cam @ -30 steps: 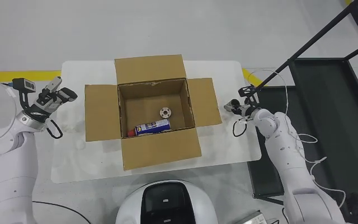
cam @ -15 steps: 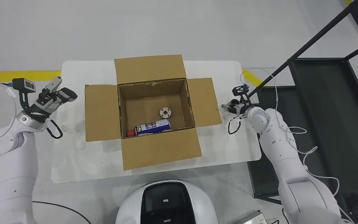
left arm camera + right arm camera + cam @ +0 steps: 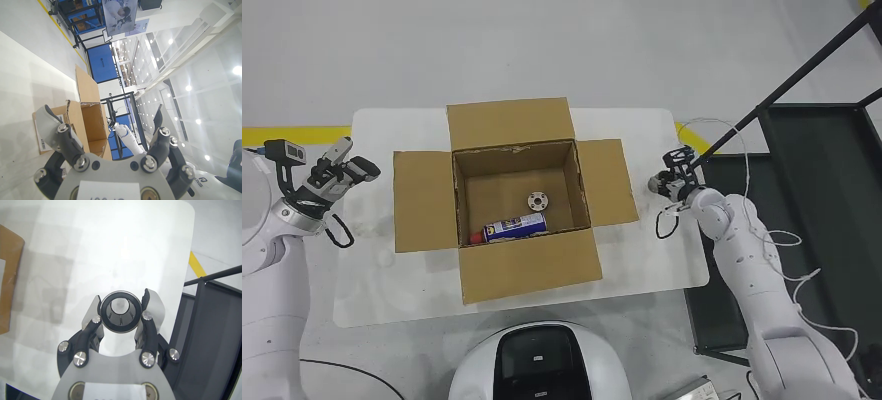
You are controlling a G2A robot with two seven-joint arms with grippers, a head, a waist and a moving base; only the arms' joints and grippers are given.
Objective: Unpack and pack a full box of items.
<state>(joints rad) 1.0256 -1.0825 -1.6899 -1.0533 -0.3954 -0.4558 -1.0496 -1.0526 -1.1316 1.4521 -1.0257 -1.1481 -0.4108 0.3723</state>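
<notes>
An open cardboard box [image 3: 523, 190] sits mid-table with all flaps spread; inside lie a spray can [image 3: 509, 230] and a small metal flange [image 3: 536, 199]. My right gripper [image 3: 121, 306] hovers above the white table, right of the box's right flap, shut on a black metal bushing [image 3: 121, 317] with a hollow bore; in the top view that gripper [image 3: 666, 183] is near the table's right edge. My left gripper [image 3: 102, 113] stands open with nothing between its fingers, at the table's left edge [image 3: 354, 166], facing the box [image 3: 88, 121].
A dark metal rack [image 3: 802, 200] stands just right of the table [image 3: 642, 260], close to my right arm. White cables [image 3: 742, 150] loop over the rack. Bare table surface lies on both sides of the box.
My right gripper shifted slightly left toward the box and then back right, and has just closed on the bushing. The left arm has stayed still.
</notes>
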